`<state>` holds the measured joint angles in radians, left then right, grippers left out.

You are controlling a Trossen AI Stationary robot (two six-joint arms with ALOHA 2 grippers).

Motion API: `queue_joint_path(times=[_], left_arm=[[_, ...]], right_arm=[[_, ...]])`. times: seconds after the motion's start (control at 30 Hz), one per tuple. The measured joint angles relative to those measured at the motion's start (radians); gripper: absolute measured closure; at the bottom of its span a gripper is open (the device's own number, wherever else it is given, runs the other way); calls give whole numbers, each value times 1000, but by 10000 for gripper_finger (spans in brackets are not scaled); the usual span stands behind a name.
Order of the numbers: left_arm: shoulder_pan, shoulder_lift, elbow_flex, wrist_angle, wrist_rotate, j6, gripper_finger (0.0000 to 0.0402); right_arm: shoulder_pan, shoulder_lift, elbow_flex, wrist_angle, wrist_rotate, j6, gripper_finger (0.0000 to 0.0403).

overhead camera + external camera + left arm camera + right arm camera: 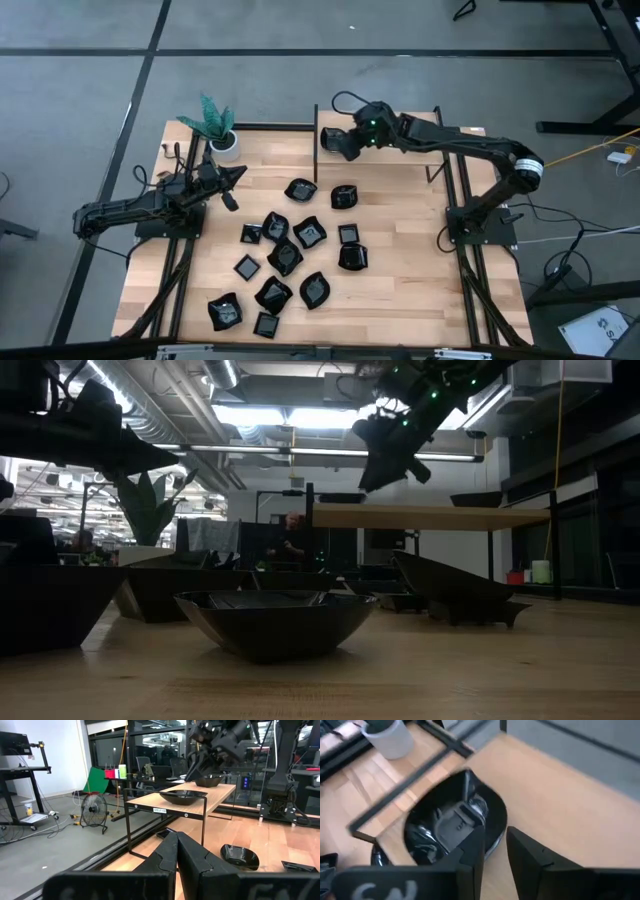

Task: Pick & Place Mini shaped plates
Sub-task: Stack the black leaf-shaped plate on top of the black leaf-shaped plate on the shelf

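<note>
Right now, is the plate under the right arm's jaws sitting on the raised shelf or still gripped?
On the shelf. In the right wrist view the rounded black plate rests on the wood, and the right gripper has its jaws parted above the plate's rim, not clamping it.

Very little writing can be read anywhere. A small white label [160,810] is stuck on the front edge of the raised wooden shelf [197,802], but its print is too small to make out. At about five o'clock in the overhead picture, a white sheet [597,331] on the floor carries a dark round mark, also unreadable. Pale letters show on the casing of the right gripper [492,852], blurred beyond reading.
</note>
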<state>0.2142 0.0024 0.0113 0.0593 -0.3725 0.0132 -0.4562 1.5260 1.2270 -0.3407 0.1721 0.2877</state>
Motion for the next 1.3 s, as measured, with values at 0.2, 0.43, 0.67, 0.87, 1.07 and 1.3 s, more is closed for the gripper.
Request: queue_joint_path(times=[0.2, 0.43, 0.67, 0.87, 1.07, 1.3], left_arm=[[0, 0, 0, 0, 0, 0, 398], [0, 0, 0, 0, 0, 0, 398], [0, 0, 0, 0, 0, 0, 398], [0, 0, 0, 0, 0, 0, 398], [0, 0, 0, 0, 0, 0, 398], [0, 0, 0, 0, 0, 0, 398]], right_arm=[[78, -40, 0, 19, -8, -123, 320], [196, -49, 0, 15, -8, -349, 320], [312, -49, 0, -41, -7, -457, 320], [419, -49, 0, -128, 109, -454, 320], [511, -49, -9, -179, 149, -453, 320], [551, -49, -48, -175, 150, -425, 320]])
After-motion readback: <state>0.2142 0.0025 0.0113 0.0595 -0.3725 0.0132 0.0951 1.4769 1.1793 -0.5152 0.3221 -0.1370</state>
